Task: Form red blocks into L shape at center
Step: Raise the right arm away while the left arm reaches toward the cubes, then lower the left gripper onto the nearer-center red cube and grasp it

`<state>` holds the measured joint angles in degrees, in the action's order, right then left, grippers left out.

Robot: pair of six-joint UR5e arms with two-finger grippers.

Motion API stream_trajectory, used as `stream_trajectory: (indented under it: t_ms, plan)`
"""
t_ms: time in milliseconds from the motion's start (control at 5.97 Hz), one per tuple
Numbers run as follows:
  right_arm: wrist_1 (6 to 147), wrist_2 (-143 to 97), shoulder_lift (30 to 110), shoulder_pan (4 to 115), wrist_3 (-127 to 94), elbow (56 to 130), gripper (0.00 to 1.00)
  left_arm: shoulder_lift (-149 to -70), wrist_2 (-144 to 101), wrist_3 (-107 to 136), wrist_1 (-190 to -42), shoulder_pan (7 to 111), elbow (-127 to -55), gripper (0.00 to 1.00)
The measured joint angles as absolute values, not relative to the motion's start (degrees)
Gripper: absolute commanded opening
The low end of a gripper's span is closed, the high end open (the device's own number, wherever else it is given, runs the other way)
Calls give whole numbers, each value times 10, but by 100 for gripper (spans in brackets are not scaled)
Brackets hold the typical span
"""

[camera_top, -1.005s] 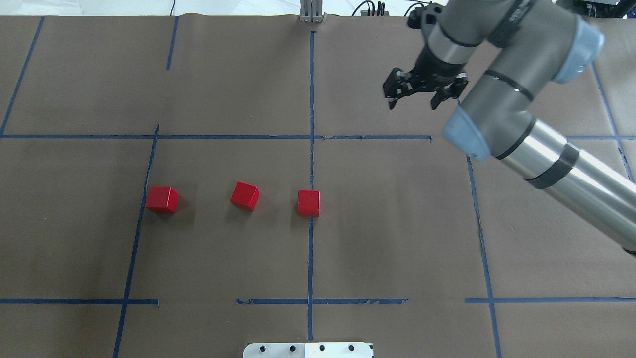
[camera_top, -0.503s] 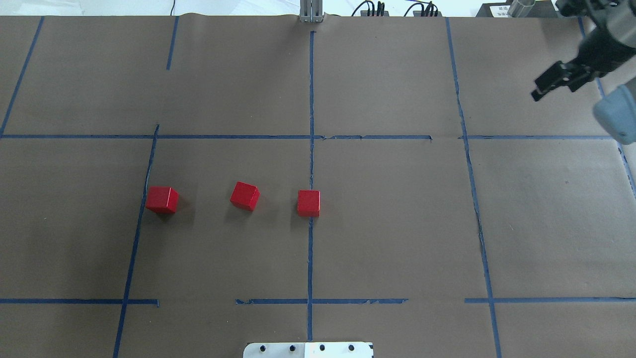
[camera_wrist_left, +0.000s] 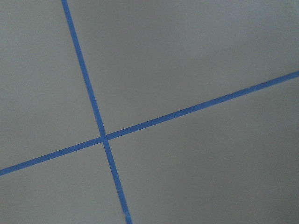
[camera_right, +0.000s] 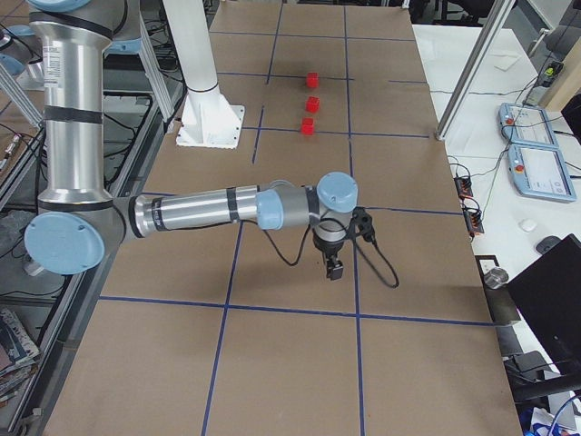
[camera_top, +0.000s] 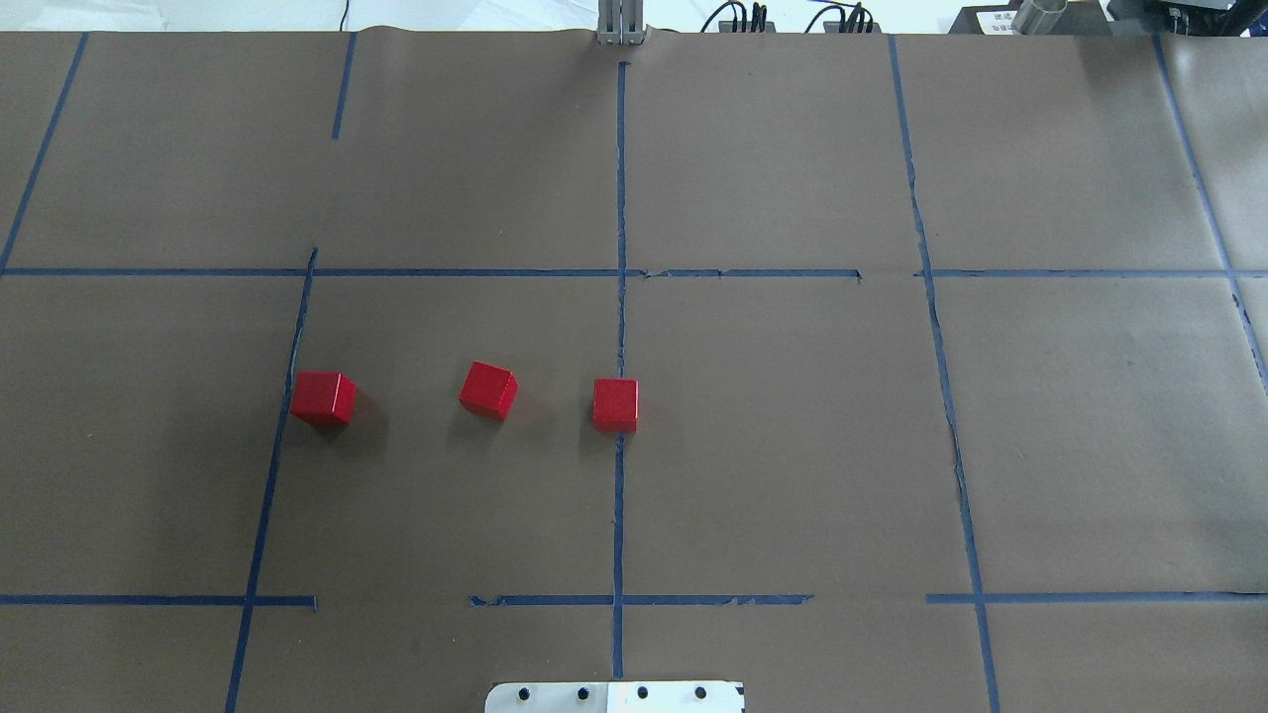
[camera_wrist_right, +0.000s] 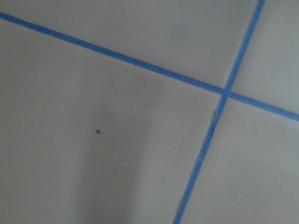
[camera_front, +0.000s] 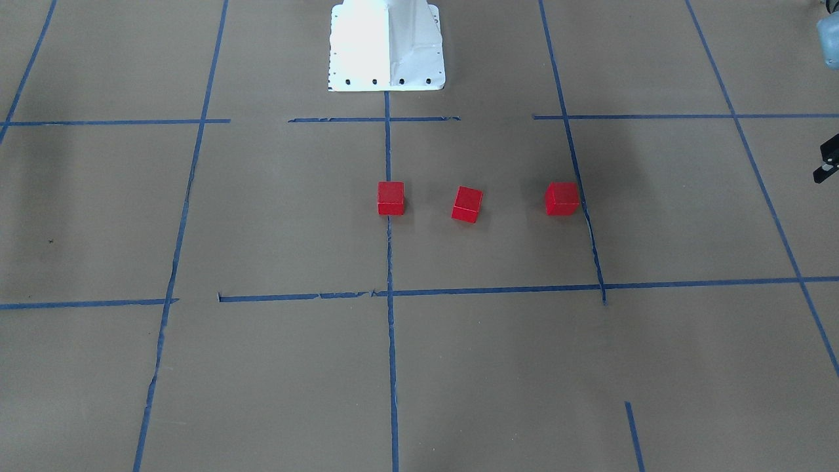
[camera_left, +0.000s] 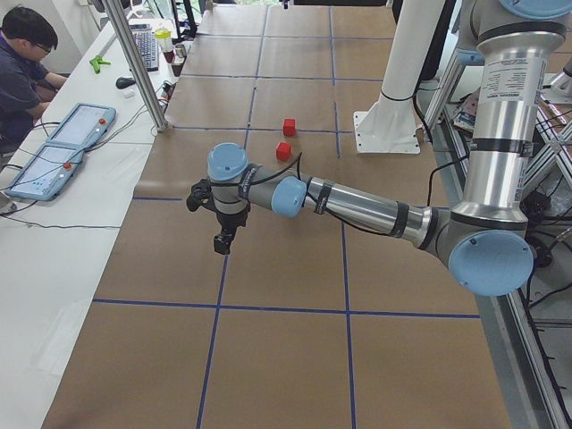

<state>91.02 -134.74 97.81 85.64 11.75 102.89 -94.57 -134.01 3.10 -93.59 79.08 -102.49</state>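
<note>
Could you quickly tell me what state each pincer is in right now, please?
Left pincer: cannot be told, as no view shows its jaws clearly.
Right pincer: cannot be told, as it appears only in a side view.

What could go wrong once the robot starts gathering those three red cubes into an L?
The middle block sits turned at an angle to the other two; jaws closing on it off-square might twist it or knock it away. All three stand apart in a row, so setting one beside the right-end block, on the centre tape line, could nudge it off its spot.
</note>
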Motion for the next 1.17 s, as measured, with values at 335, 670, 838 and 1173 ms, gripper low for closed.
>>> stream_trajectory:
  t_ms: [335,670,838,1173]
  plan:
    - [907,-1345,1038,883,127,1045,100,-990,-1335,176,-936,665,-1094,100]
    - [907,-1346,1045,886,127,1047,100,-1080,-1310,355,-936,508,-1107,100]
    - [907,-1346,1046,886,126,1047,100,-1125,-1256,437,-936,442,-1094,100]
    - [907,-1346,1046,886,125,1047,100,-1196,-1147,562,-937,351,-1039,100]
